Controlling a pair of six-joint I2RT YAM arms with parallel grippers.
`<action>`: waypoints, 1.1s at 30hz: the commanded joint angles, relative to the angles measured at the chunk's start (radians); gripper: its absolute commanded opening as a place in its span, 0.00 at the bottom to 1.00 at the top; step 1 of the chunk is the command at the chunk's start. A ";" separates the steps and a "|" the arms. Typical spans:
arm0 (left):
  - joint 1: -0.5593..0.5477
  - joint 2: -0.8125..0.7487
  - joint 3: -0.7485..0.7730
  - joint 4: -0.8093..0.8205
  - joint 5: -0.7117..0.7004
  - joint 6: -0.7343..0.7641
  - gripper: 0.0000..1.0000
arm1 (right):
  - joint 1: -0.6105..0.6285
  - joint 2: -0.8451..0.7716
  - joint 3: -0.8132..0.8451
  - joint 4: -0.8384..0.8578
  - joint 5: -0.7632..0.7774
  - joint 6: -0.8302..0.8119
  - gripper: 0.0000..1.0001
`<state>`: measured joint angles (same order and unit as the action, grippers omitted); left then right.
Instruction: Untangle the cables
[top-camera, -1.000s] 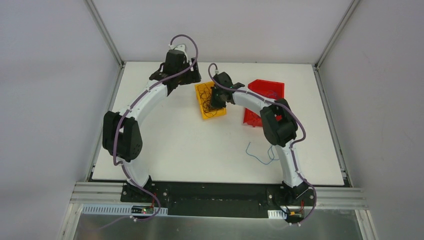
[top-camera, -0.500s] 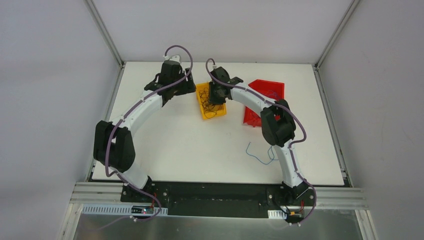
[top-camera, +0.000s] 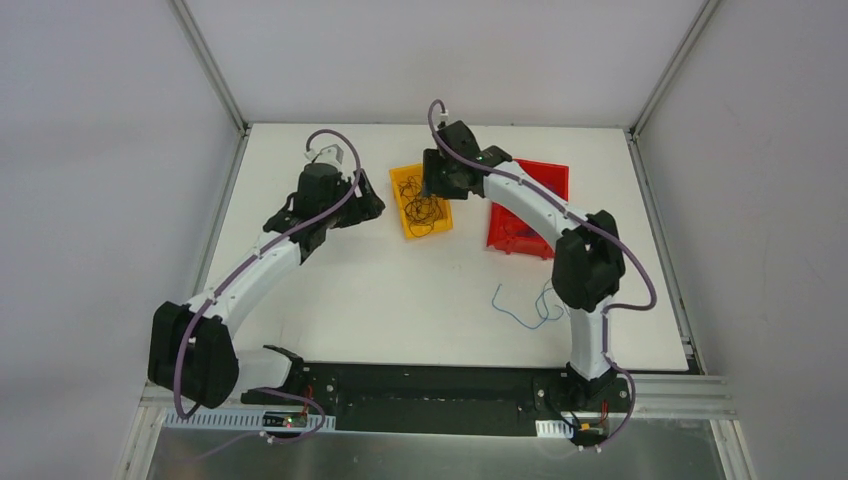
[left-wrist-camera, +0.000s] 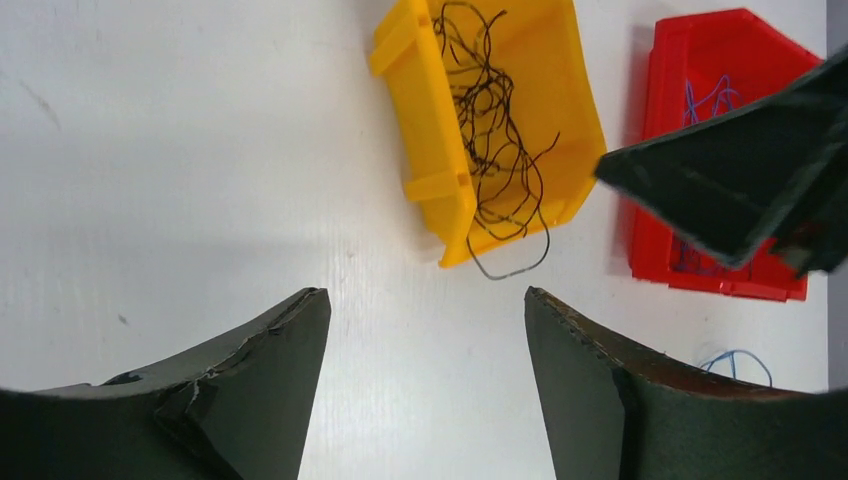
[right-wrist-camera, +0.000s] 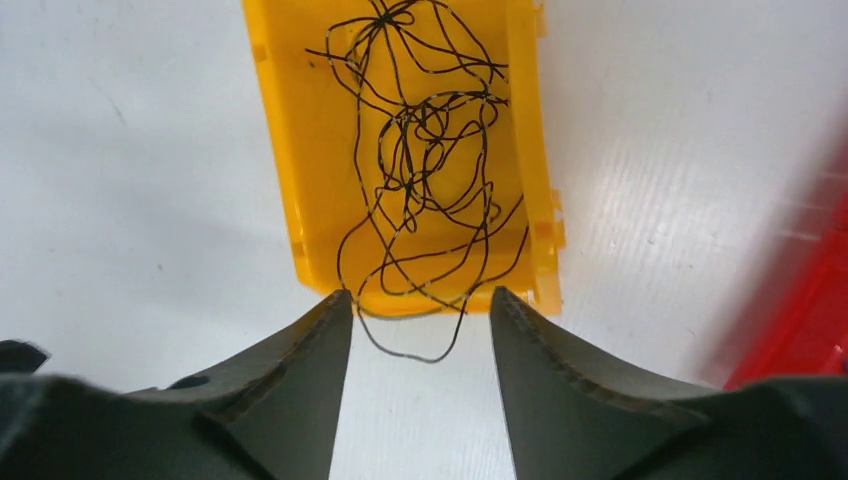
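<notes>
Left claw (left-wrist-camera: 425, 300): spread
Right claw (right-wrist-camera: 420, 300): spread
Yellow bin (right-wrist-camera: 275, 150): black cables (right-wrist-camera: 420, 130) tangled inside
Red bin (top-camera: 548, 175): alongside
Table (top-camera: 350, 290): white, blue cable (top-camera: 520, 312) loose
Walls (top-camera: 100, 150): grey

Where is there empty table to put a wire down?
The wide bare white table between the left arm, the yellow plastic bin and the loose blue wire. Crowded at the back around that bin and the red plastic bin.

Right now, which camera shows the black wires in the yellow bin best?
The right wrist view: it looks down on the black wires from close up, each loop clear in the yellow bin. The left wrist shows them smaller, at an angle; the top view, only a dark scribble.
</notes>
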<state>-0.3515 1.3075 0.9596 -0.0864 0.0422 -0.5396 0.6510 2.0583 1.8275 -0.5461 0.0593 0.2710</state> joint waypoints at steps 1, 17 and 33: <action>0.006 -0.118 -0.086 0.045 0.057 -0.014 0.75 | 0.006 -0.183 -0.067 0.011 0.043 -0.024 0.62; 0.003 -0.399 -0.315 0.057 0.177 -0.004 0.99 | -0.075 -0.666 -0.529 0.089 0.111 0.017 0.94; -0.193 -0.494 -0.506 0.252 0.074 0.123 0.99 | -0.411 -1.019 -0.957 0.015 0.097 0.120 0.99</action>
<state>-0.5278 0.8234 0.4961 0.0387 0.1398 -0.4660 0.3141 1.0805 0.9119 -0.4873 0.1448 0.3370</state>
